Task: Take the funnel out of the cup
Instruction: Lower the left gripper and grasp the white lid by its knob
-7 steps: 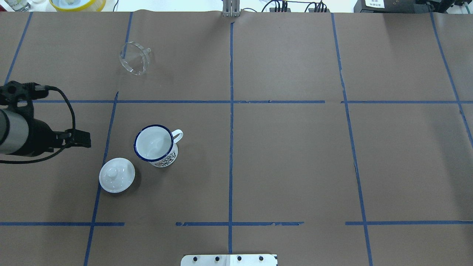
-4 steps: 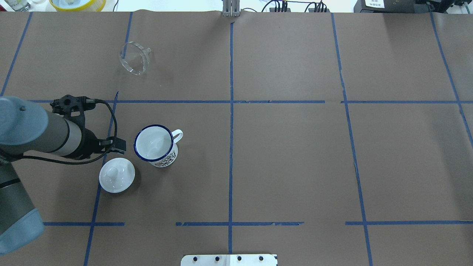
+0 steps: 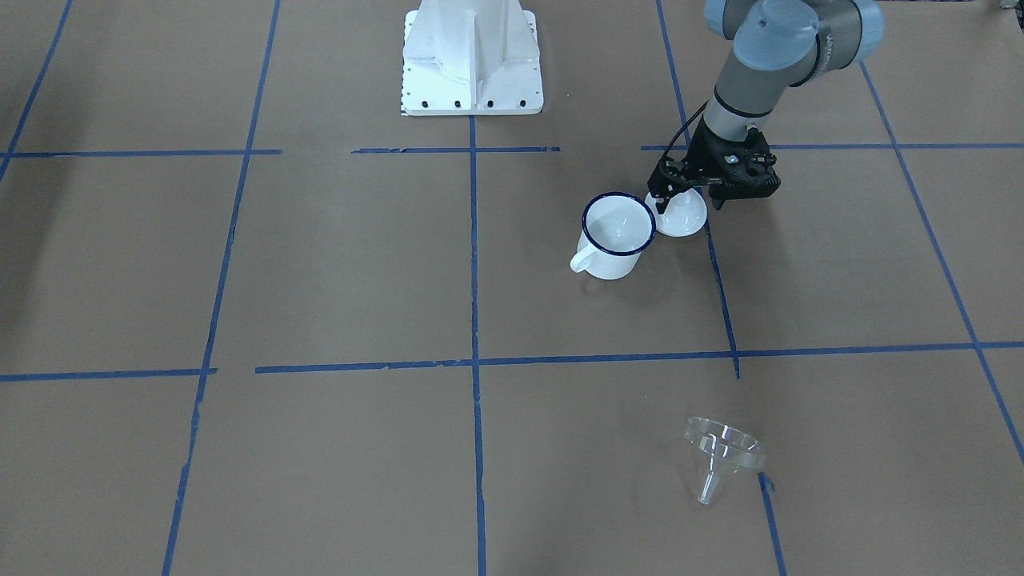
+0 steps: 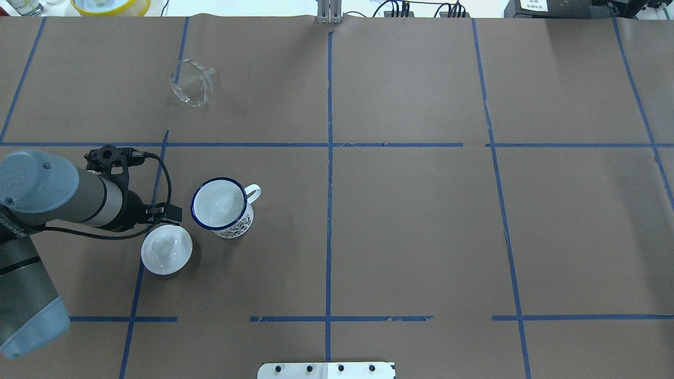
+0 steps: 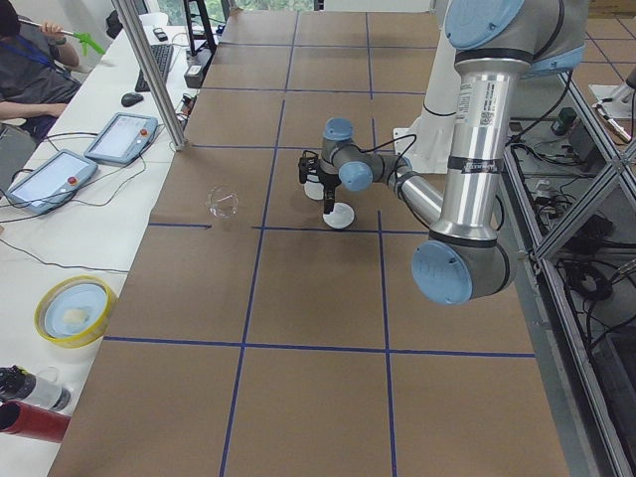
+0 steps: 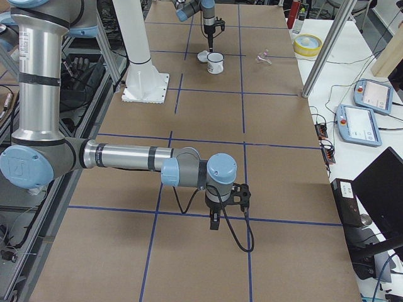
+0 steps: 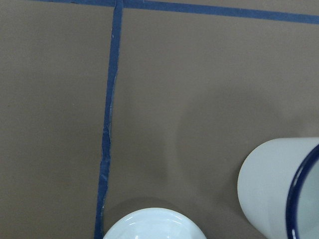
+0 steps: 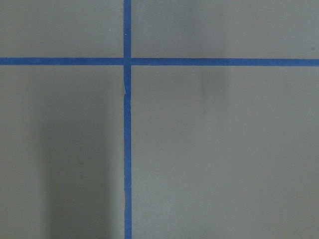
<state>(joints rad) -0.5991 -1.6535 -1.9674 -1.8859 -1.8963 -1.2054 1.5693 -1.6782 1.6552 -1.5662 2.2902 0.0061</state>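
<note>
The clear funnel (image 4: 190, 84) lies on its side on the brown table, far from the cup, and also shows in the front view (image 3: 724, 452). The white cup (image 4: 221, 206) with a dark blue rim stands upright and empty; it also shows in the front view (image 3: 614, 234) and the left wrist view (image 7: 279, 189). My left gripper (image 3: 688, 206) is open and points down over the white lid beside the cup, holding nothing. My right gripper (image 6: 214, 221) shows only in the exterior right view, low over bare table far from the cup; it is open.
A round white knobbed lid (image 4: 166, 249) lies just left of the cup, also in the left wrist view (image 7: 149, 226). The robot's white base (image 3: 472, 56) stands at the table's near edge. A yellow-rimmed dish (image 4: 110, 5) sits beyond the far left edge.
My left arm has swung in from the left edge toward the cup and lid. Its gripper now hangs over the lid. The funnel, cup and lid have not moved.
</note>
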